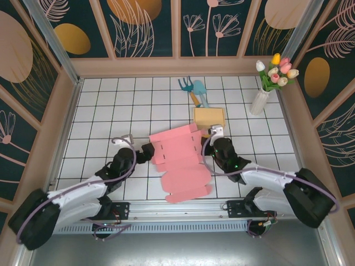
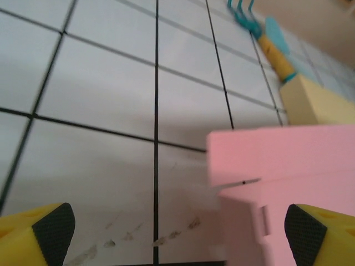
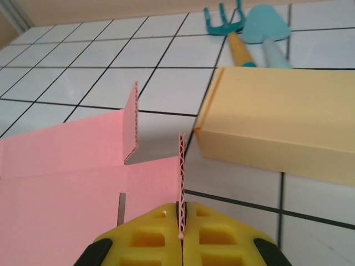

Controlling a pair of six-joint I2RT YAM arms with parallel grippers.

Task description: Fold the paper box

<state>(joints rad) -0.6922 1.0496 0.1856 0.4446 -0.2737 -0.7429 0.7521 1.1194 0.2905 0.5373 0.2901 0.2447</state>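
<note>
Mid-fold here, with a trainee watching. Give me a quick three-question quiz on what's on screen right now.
1. True or false: the right gripper is shut on a flap of the pink paper box.
2. What lies between the pink paper box and the teal garden tools? A. vase of tulips B. yellow box C. mug
3. Fill in: the left gripper is ____.
Key: 1 true; 2 B; 3 open.

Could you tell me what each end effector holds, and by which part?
The right end effector pinches the pink box by the edge of an upright flap; the left end effector is open.
</note>
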